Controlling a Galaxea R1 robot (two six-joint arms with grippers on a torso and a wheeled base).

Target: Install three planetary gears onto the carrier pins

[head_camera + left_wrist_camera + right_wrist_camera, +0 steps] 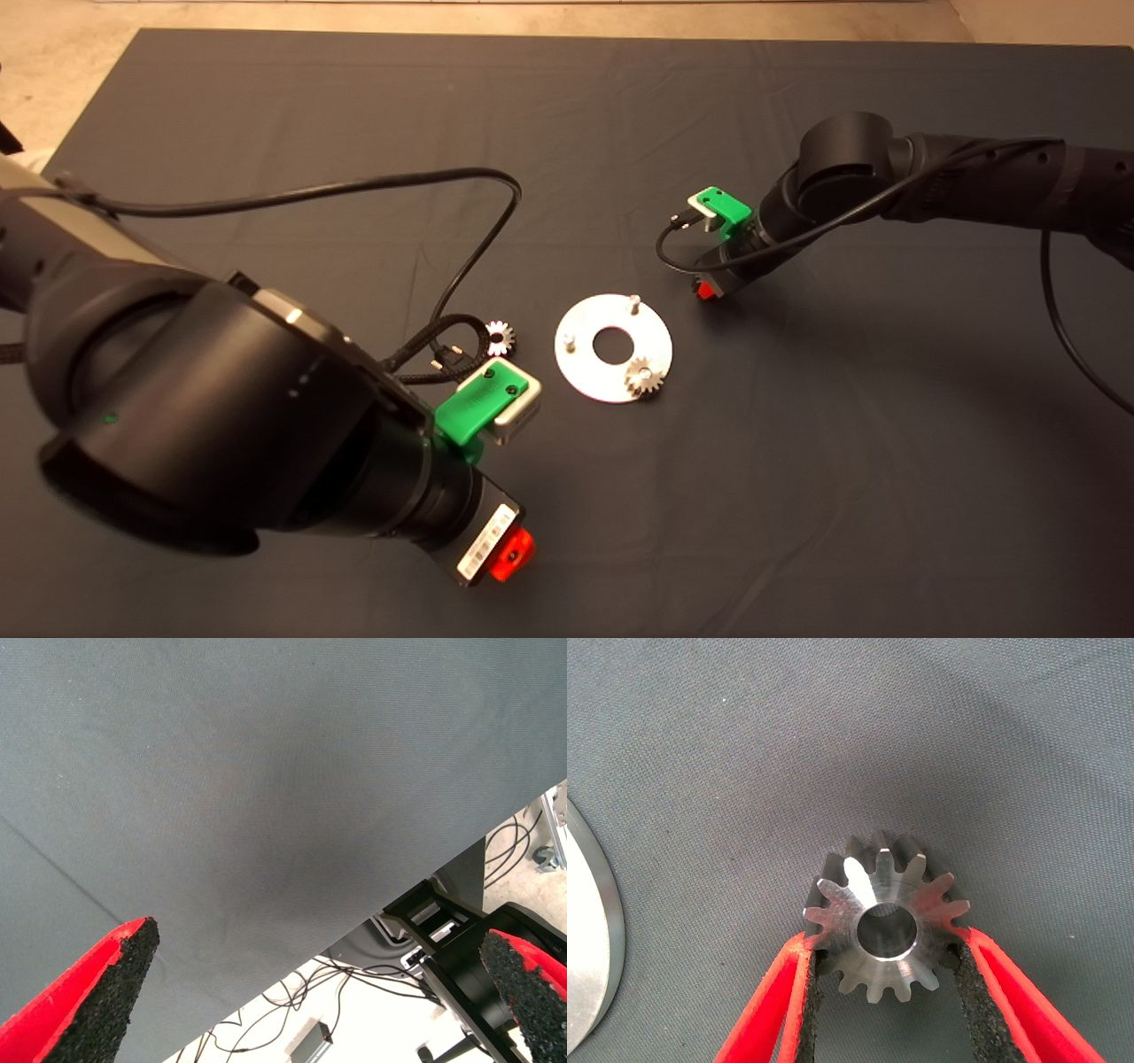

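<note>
Right gripper (pixel 886 943) jaws clamped; left gripper (pixel 319 992) agape.

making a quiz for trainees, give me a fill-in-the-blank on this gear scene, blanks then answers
1. The number of gears seated on the carrier disc is ____.
2. The right gripper is shut on a ____.
3. The jaws of the left gripper stand ____, with nothing between them.
4. A loose gear lies on the mat beside the ____ arm's cable.

Missing words: one; gear; open; left

Dark grey mat (pixel 797 461) covers the bench, faintly creased. Beige floor (pixel 53 62) beyond its far edge. Loose cables (pixel 292 988) on the floor past the mat's edge.
</note>
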